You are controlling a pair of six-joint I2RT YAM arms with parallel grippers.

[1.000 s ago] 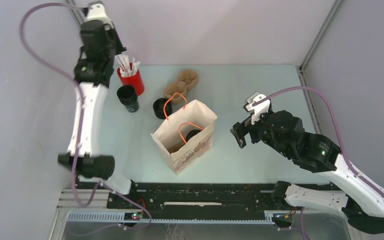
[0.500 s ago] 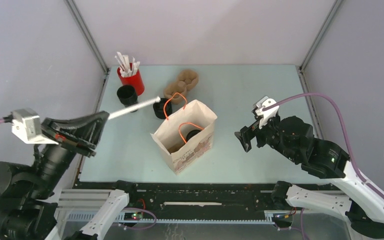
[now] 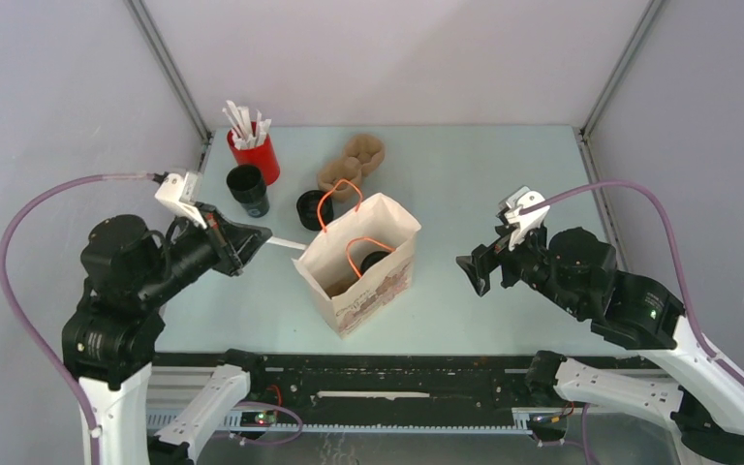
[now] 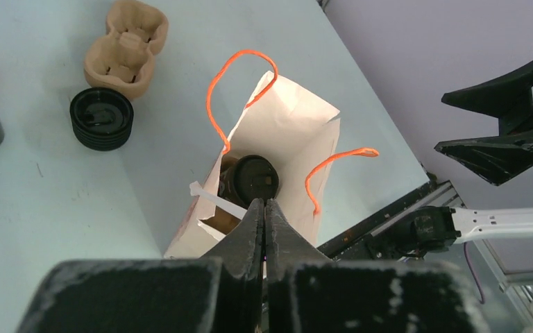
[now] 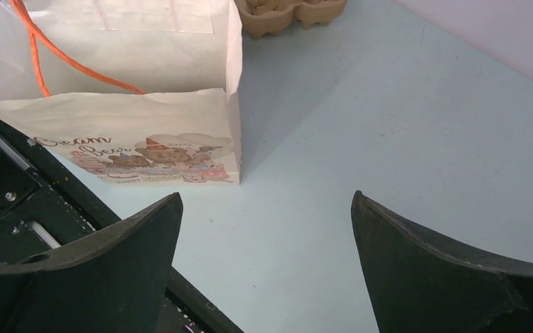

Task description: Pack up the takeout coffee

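Takeout coffee [image 4: 250,179] already in bag [image 4: 291,125] | your left gripper [image 4: 264,205] swung over, pinching white stick [image 4: 212,196] | right gripper [image 5: 267,201] spread wide, empty

One each: takeout coffee [image 4: 250,182], other black cup [image 3: 248,189], paper bag [image 3: 368,281], red cup [image 3: 257,157], black disc [image 3: 310,208], carrier [image 3: 351,162], loose white stick [image 4: 212,200].

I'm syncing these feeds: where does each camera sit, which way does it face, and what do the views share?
Top external: above and behind the bases, looking down on the table; both arms show, with left gripper and right gripper.
Left wrist: on the left arm, looking down past its shut gripper into the paper bag at the coffee cup.
Right wrist: low on the right arm, facing the bag's printed side through its open gripper.
Shared: all three show the bag.
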